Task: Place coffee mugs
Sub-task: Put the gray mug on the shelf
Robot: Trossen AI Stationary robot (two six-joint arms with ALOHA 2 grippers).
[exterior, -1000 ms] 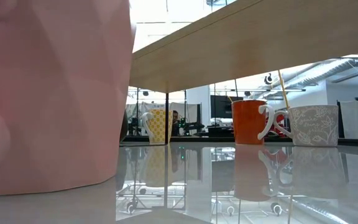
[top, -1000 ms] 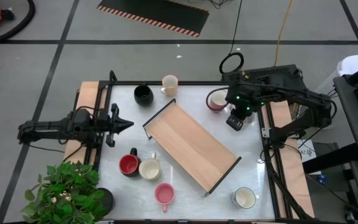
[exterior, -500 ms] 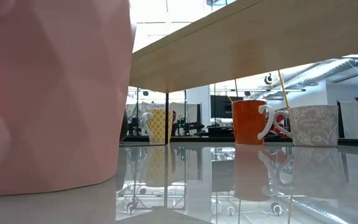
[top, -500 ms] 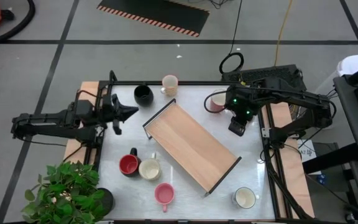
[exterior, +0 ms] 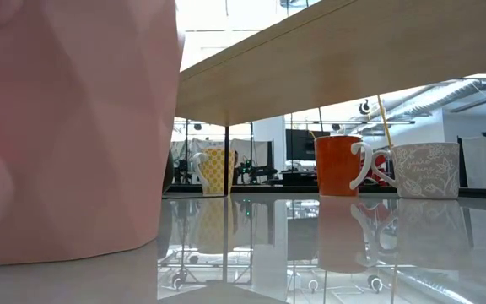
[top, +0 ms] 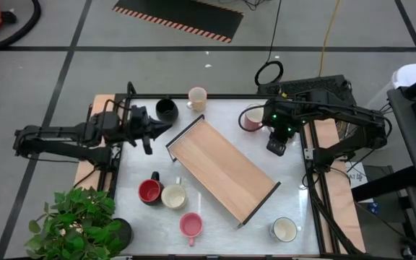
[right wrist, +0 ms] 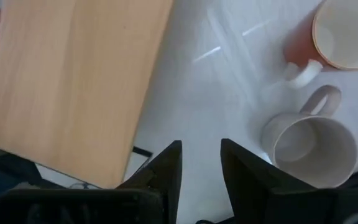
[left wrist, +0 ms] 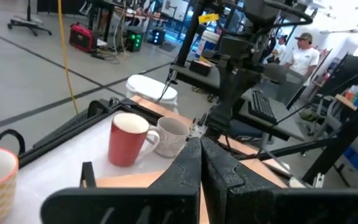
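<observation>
left gripper (top: 161, 128) fingers pressed together, empty, at table's left edge | black mug (top: 166, 110) just beyond its tip, apart | right gripper (top: 275, 146) fingers parted, empty, hovered beside pink mug (top: 251, 118) and grey mug (right wrist: 314, 149), touching neither

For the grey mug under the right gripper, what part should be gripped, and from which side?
Grip the grey mug by its rim wall, from above. It stands upright with its mouth open, and the right gripper, fingers apart, hangs over the table beside it. Avoid the handle side: the red mug sits close there.
</observation>
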